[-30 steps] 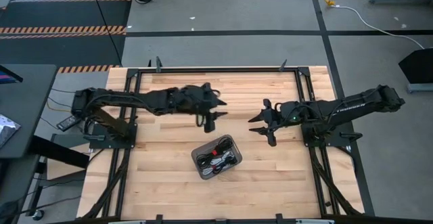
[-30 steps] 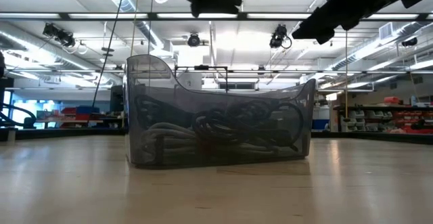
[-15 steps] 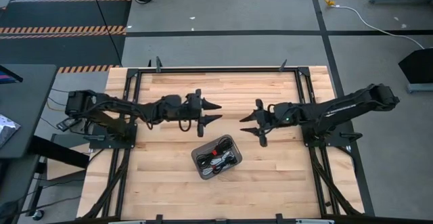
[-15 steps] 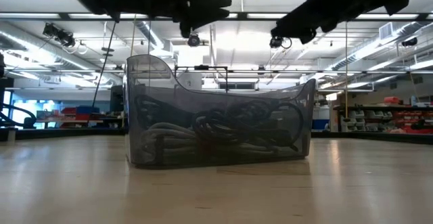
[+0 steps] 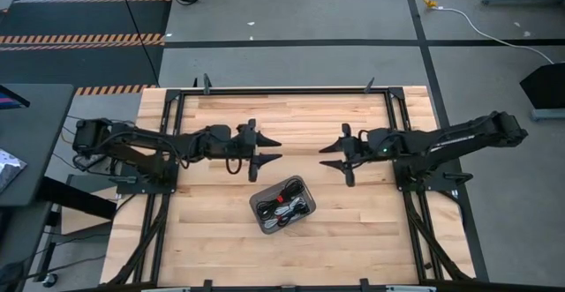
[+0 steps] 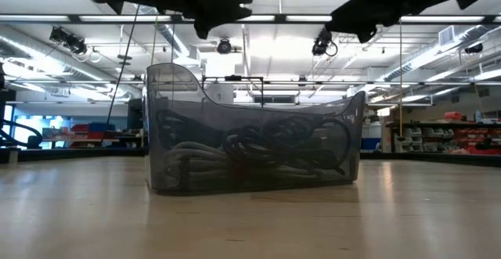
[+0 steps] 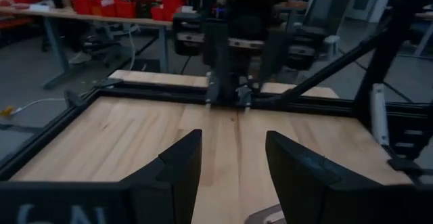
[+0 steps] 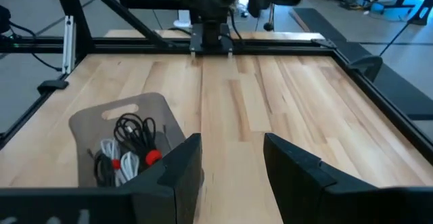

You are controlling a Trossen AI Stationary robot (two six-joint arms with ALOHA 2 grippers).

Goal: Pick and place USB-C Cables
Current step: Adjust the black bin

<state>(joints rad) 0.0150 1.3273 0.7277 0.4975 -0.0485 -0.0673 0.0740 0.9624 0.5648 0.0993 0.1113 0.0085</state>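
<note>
in the high view we see the left gripper [image 5: 266,148] left of centre, jaws parted and empty. below the centre, black and white coiled usb-c cables [image 5: 284,205] with red bands lie in the translucent grey plastic tray [image 5: 259,199]. right of centre, the right gripper [image 5: 335,154] hangs open, empty.

Bright overhead ceiling strips; low-view arms silhouetted; wrist views soft.

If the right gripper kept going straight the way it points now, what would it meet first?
Probably the left gripper. The right gripper, open and empty, faces it across bare table; the tray of USB-C cables sits off that line, though heights are unclear.
</note>
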